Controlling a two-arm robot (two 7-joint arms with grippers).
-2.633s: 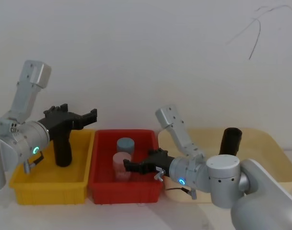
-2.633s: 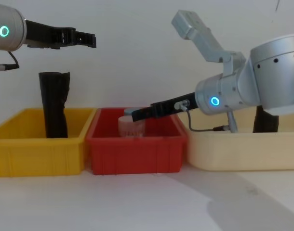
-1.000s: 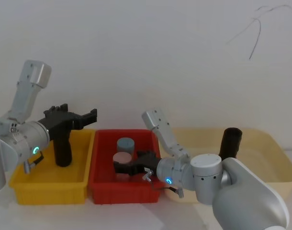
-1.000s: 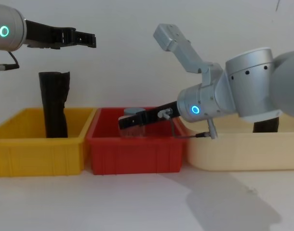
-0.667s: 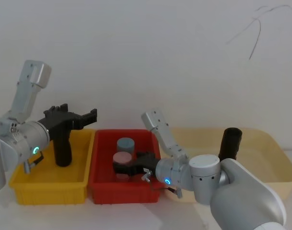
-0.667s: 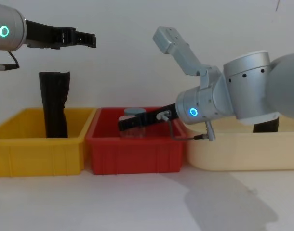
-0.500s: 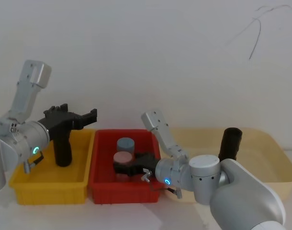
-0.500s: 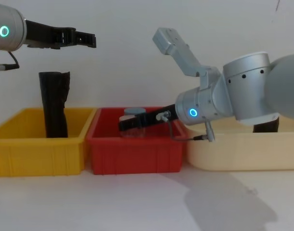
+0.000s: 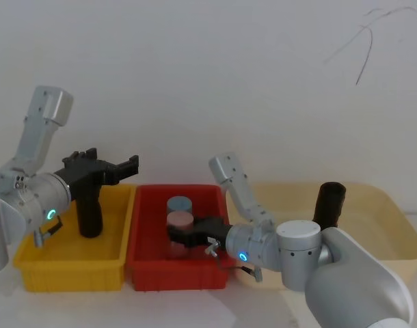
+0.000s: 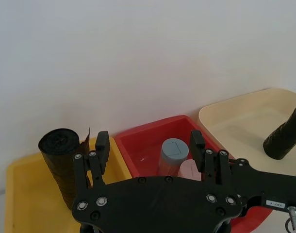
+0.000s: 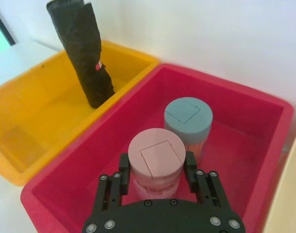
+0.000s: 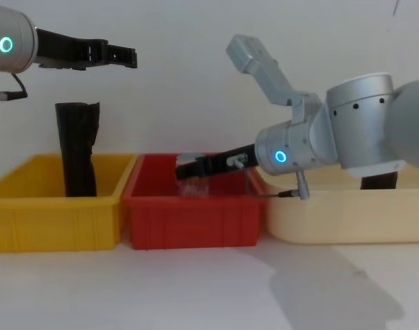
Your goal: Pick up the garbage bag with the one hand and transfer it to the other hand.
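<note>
1. Nearest, in the red bin: right gripper, on the arm with the blue light, closed around a pink-lidded jar, one finger on either side of it.
2. Just behind that, also in the red bin: a blue-lidded jar, upright, close beside the pink one.
3. To the left, in the yellow bin: garbage bag, a black roll standing on end near the back of the bin, long axis close to vertical, top leaning slightly away from the red bin as seen from the right wrist; small red mark partway down its side; rises well above the bin rim in the chest view.
4. Above the yellow bin: left gripper, on the arm with the green-teal light, held level and pointing toward the robot's right, fingers spread apart with nothing between them, higher than the top of the bag and apart from it.
5. Far right, in the cream tub: a second dark roll, standing upright near the back wall.
</note>
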